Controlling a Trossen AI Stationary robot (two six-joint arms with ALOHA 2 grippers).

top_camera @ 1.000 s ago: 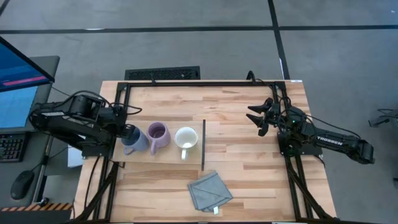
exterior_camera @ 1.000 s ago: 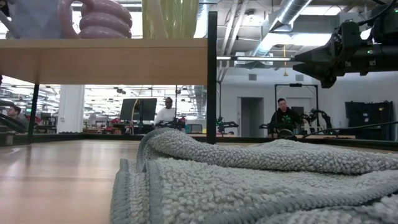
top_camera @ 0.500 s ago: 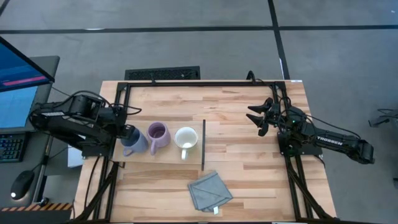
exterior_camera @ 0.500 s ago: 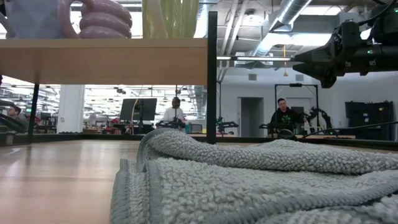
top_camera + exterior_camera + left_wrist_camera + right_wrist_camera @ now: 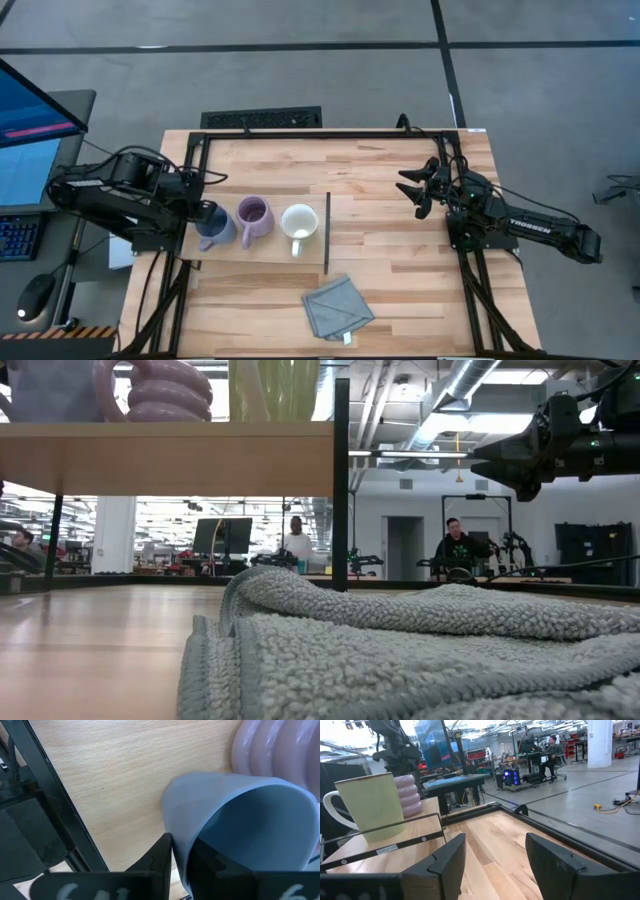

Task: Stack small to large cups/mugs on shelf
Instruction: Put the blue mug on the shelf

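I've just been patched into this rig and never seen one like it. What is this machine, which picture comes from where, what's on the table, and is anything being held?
It is a robot with two dark arms at a wooden table, each ending in a two-finger pincer. One picture looks straight down, one looks level across the tabletop, and each wrist carries a camera.

On the table sits a light wood shelf with three mugs in a row: blue-grey mug, purple mug, pale green mug. A grey-blue cloth lies on the table beside the shelf; it fills the level picture.

The left pincer has its fingers around the blue-grey mug's wall, one inside and one outside. The right pincer waits open over the table's far right, holding nothing.
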